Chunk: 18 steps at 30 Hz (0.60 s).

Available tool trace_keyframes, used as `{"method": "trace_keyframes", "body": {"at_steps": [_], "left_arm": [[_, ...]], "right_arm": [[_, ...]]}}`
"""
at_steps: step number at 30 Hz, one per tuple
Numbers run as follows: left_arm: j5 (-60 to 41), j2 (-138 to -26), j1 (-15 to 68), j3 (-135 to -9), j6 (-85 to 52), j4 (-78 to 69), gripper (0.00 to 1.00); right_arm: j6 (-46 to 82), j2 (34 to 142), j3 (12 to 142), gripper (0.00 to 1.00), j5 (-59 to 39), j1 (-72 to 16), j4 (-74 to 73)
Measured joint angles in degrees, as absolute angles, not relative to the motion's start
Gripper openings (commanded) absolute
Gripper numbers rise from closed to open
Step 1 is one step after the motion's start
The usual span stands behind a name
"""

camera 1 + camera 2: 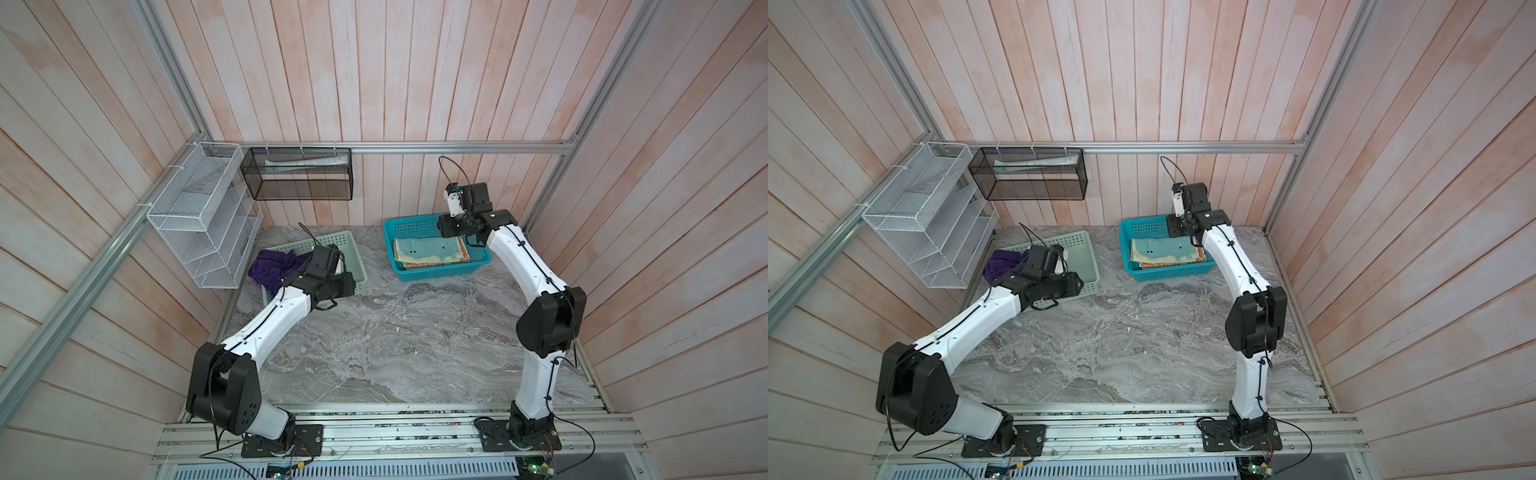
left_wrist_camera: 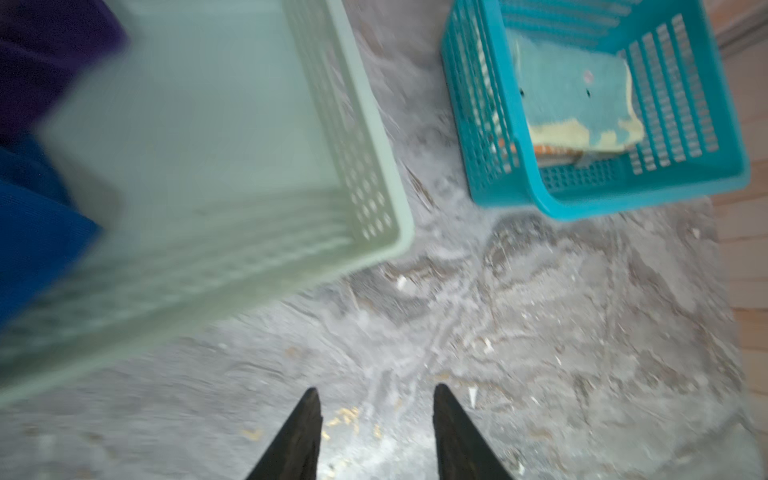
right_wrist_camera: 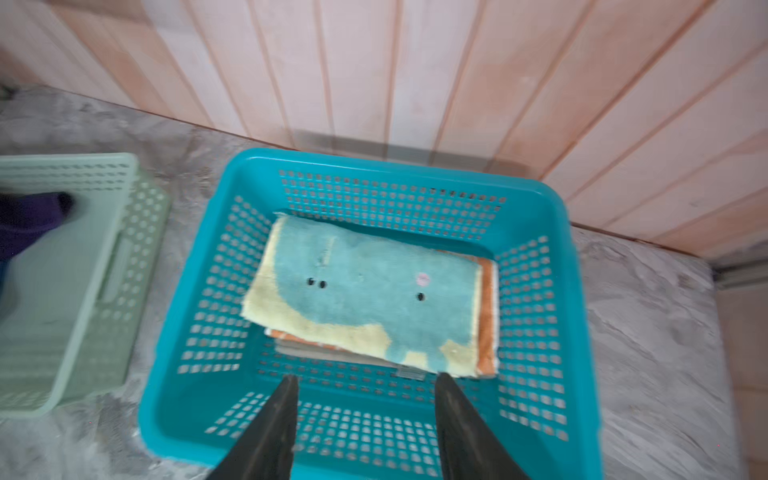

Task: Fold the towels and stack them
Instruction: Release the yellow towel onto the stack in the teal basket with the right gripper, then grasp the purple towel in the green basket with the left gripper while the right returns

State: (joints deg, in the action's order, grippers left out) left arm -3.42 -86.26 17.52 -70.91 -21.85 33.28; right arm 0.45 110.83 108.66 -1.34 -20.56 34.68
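Your right claw (image 3: 366, 376) hung half open and empty above the near wall of the teal basket (image 3: 199, 291), touching nothing. Just beyond its tips, the hippo towel (image 3: 374, 299) lay folded on top of the orange towel (image 3: 486, 316) inside that basket. Your left claw (image 2: 376, 388) was also parted and empty, over the table (image 2: 540, 332) beside the mint basket (image 2: 374, 174). The purple towel (image 1: 270, 268) and blue towel (image 2: 33, 232) lay bunched at that basket's far end from it.
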Motion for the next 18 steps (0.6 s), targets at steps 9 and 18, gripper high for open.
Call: {"method": "trace_keyframes", "body": {"at_steps": [9,18], "left_arm": [[18.2,-105.5,4.6,-86.7,-11.3,43.2,0.65],[33.8,-117.7,3.9,-89.0,-3.7,48.3,0.57]], "right_arm": [[8.3,94.9,72.2,0.54,-5.5,-29.5,19.5],[16.8,88.4,57.9,0.54,-10.2,-33.8,10.6]]}}
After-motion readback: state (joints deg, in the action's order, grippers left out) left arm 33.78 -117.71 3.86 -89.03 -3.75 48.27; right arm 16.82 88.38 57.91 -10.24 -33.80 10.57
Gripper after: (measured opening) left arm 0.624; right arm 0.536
